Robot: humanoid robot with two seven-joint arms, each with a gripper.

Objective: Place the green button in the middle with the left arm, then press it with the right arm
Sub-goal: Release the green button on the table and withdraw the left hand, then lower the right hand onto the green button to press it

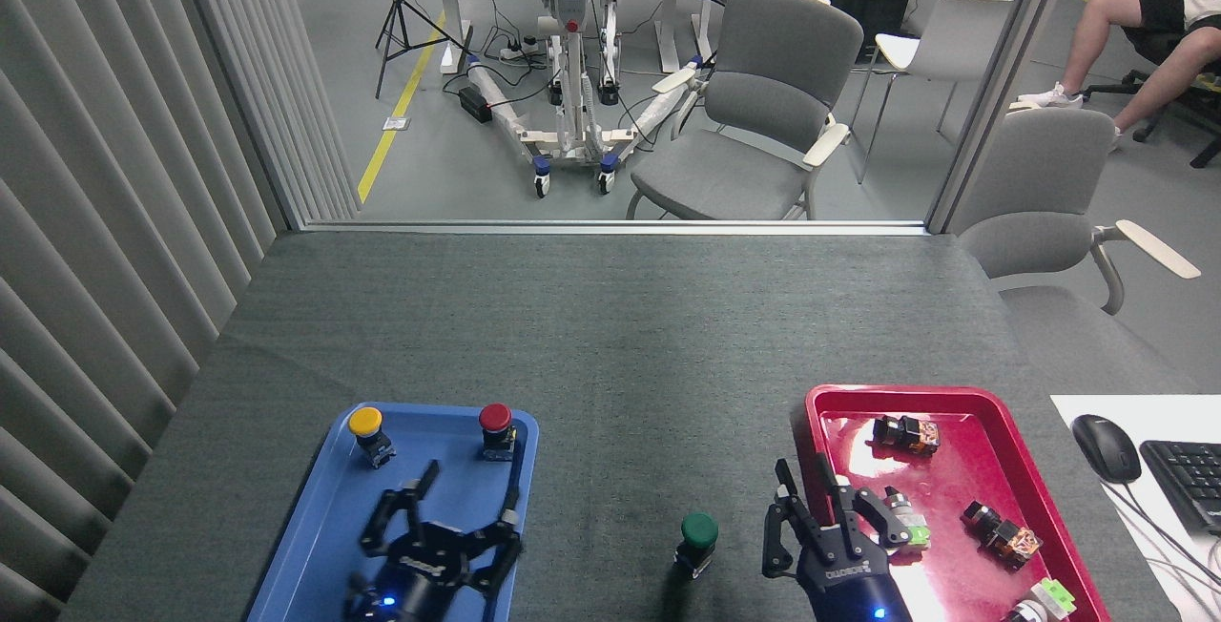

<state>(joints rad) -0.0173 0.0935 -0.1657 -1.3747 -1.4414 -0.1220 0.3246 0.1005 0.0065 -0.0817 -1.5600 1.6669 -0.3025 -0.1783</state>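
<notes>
Standing alone on the tabletop point(610, 336), the green button point(698, 537) sits between open-jawed left gripper point(465, 503) at nine o'clock and open-jawed right gripper point(828, 512) at three o'clock.

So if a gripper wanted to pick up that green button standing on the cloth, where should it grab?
Probably the short dark body under the cap of the green button, coming straight down from above with fingers either side. It stands upright and alone on the cloth, and the rounded cap looks wider and likelier to slip.

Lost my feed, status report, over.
Left gripper open over blue tray. Right gripper open beside green button. Button upright on cloth, nothing blocking.
</notes>
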